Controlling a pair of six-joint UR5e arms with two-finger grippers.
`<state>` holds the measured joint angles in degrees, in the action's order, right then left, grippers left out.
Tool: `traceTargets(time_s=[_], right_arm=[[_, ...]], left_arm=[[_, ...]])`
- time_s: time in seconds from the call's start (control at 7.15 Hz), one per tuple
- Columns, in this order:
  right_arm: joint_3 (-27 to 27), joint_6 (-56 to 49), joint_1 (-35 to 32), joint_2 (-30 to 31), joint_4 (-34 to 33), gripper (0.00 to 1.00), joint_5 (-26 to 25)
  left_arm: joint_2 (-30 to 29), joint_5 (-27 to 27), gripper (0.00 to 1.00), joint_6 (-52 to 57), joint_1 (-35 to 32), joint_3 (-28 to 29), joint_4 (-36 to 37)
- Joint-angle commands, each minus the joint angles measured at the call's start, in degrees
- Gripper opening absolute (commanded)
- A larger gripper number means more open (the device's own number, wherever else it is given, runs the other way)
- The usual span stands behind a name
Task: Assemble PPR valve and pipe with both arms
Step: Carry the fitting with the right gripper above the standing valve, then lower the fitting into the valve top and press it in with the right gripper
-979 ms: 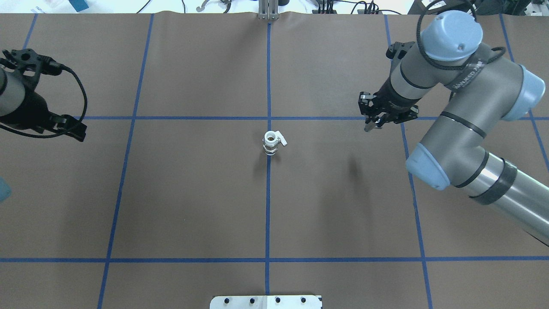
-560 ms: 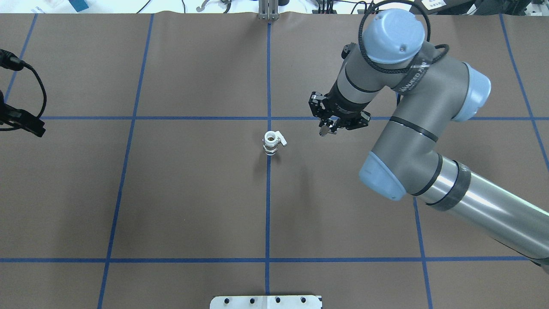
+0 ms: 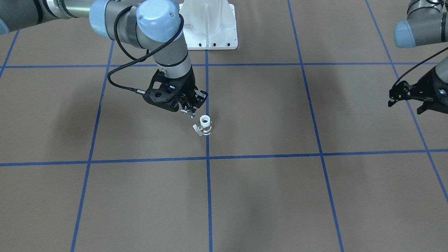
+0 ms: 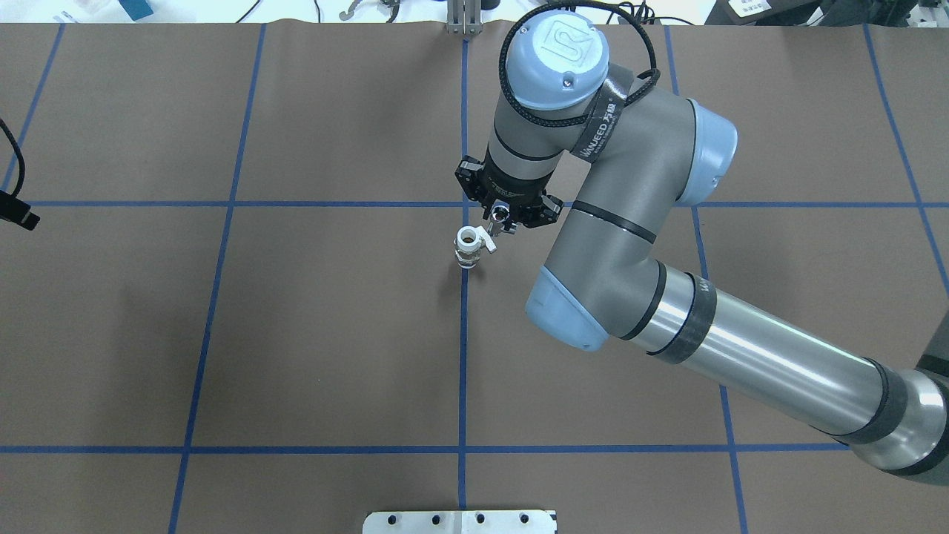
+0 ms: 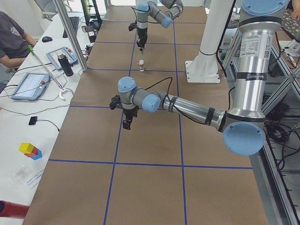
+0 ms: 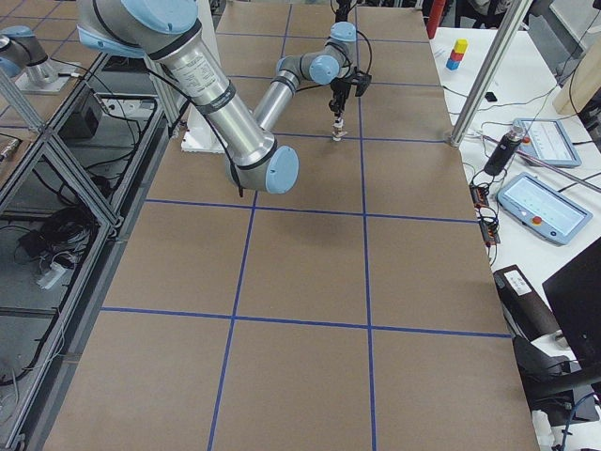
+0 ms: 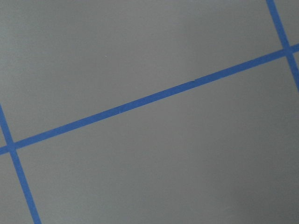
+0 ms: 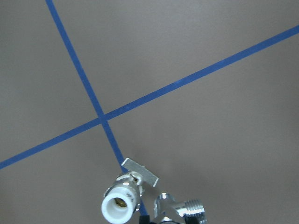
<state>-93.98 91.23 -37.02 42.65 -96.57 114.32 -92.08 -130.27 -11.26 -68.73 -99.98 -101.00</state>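
Dead centre of the overhead view, the PPR valve (image 4: 469,245) stands upright on the tabletop (image 4: 296,334), right on a blue tape line (image 4: 463,356). Its white open end faces up and its flat tab sticks out to the right. Just beside that tab, at the upper right, hangs the right end effector (image 4: 503,215), clamped on the pipe (image 8: 180,210). The wrist view shows the silver fitting close alongside the valve, not yet over the mouth.

The valve looks light and rigid, and on that small footing one nudge could topple it. The best hold, I'd say, is across the silvery middle band, clear of tab and mouth. The pipe is slick metal, so it wants a firm pinch.

Far off at the right edge of the front-facing view, the left end effector (image 3: 404,107) waits with fingers apparently parted and nothing between them.
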Motion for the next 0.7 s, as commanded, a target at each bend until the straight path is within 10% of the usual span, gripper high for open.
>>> traceTargets(time_s=[0.0,0.56], right_arm=[[1.95,1.76,1.16,-1.77,0.15,0.0,-0.24],[5.29,2.81,2.04,-4.16,0.33,0.0,-2.34]], left_arm=[[0.15,-0.77,1.0,-0.08,-0.26,0.31,-0.95],[0.15,-0.86,1.0,0.01,-0.26,0.13,-0.95]])
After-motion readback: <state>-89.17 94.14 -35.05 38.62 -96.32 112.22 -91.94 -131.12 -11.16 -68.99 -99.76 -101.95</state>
